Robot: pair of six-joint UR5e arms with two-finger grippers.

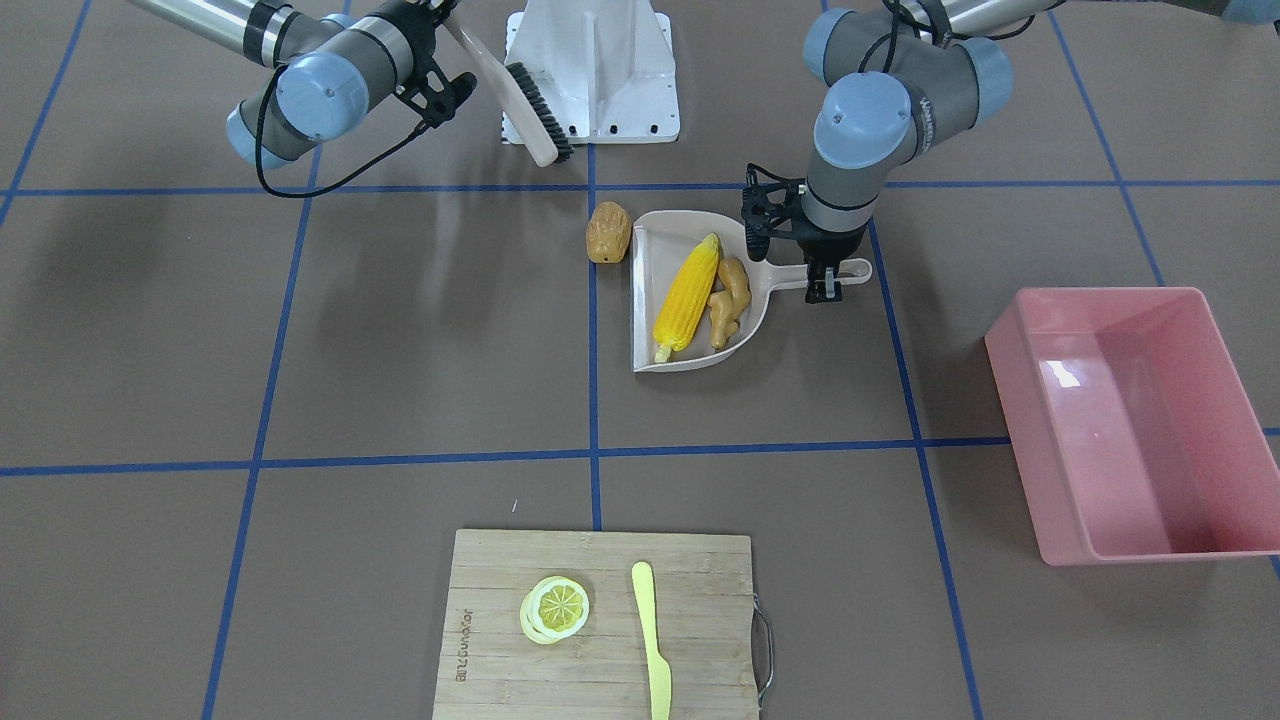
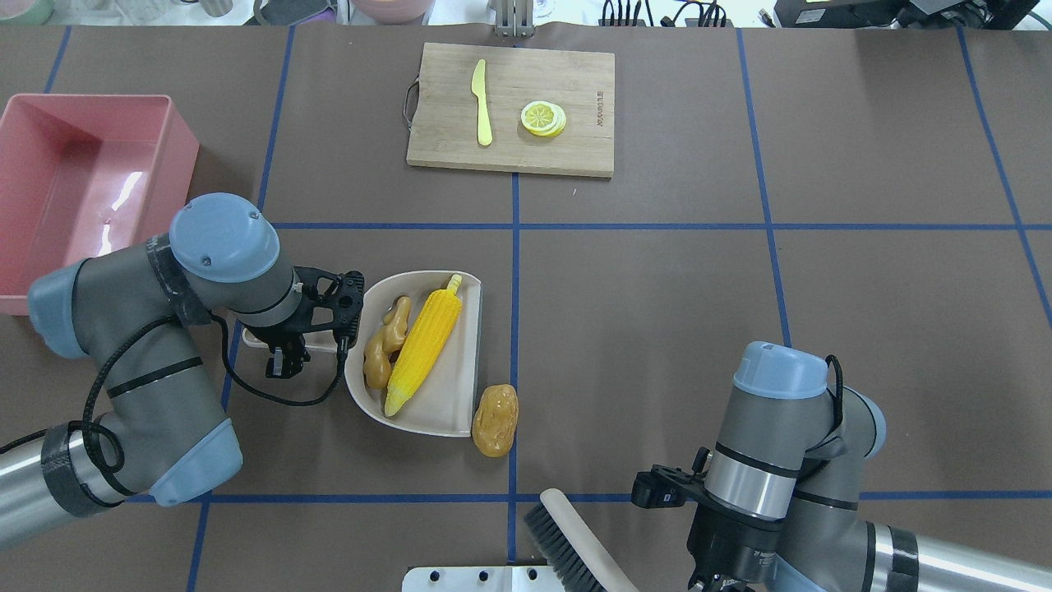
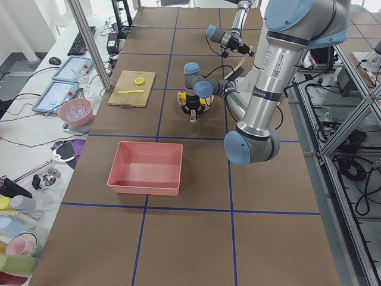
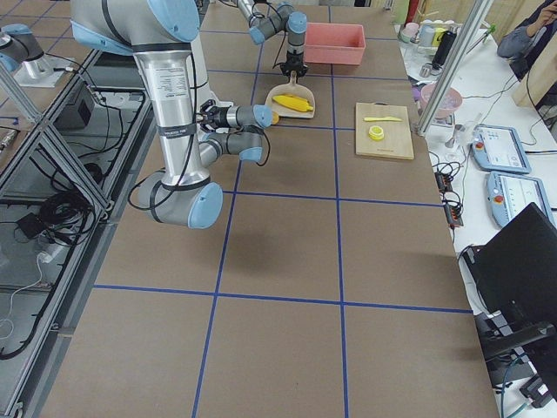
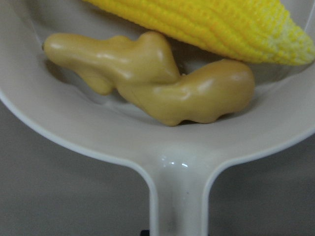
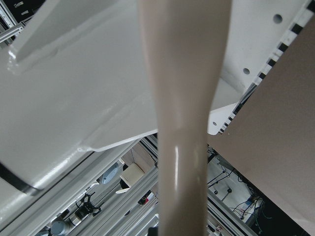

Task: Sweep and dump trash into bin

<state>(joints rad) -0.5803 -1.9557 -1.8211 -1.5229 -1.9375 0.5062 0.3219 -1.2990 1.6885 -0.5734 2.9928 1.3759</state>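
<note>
Corn cob point(image 2: 423, 345) and ginger root point(image 2: 385, 345) lie side by side in the dustpan point(image 2: 456, 395), just ahead of the left tool point(image 2: 279, 359), which pinches the pan's handle point(image 1: 855, 268). Potato point(image 2: 496, 419) rests on the counter point(image 2: 657, 329) against the pan's open corner. Right tool point(image 1: 438, 10) clasps the brush point(image 2: 567, 543). Bin point(image 2: 177, 156) stands well apart.

Table point(image 1: 400, 350): flat brown, crossed by a blue tape grid
Corn cob point(image 1: 688, 297): bright yellow, rows of kernels, paler tip
Potato point(image 1: 608, 232): mottled golden brown
Ginger root point(image 1: 729, 300): plain tan
Dustpan point(image 1: 650, 240): beige
Bin point(image 1: 1030, 420): glossy pink
Brush point(image 1: 530, 110): cream handle, black bristles
Cutting board point(image 1: 500, 620): pale wood grain
Lemon slice point(image 1: 556, 607): yellow, pale rim
Knife point(image 1: 652, 640): pale yellow
Arms point(image 1: 870, 130): grey joints, light blue caps, silver tubes
</note>
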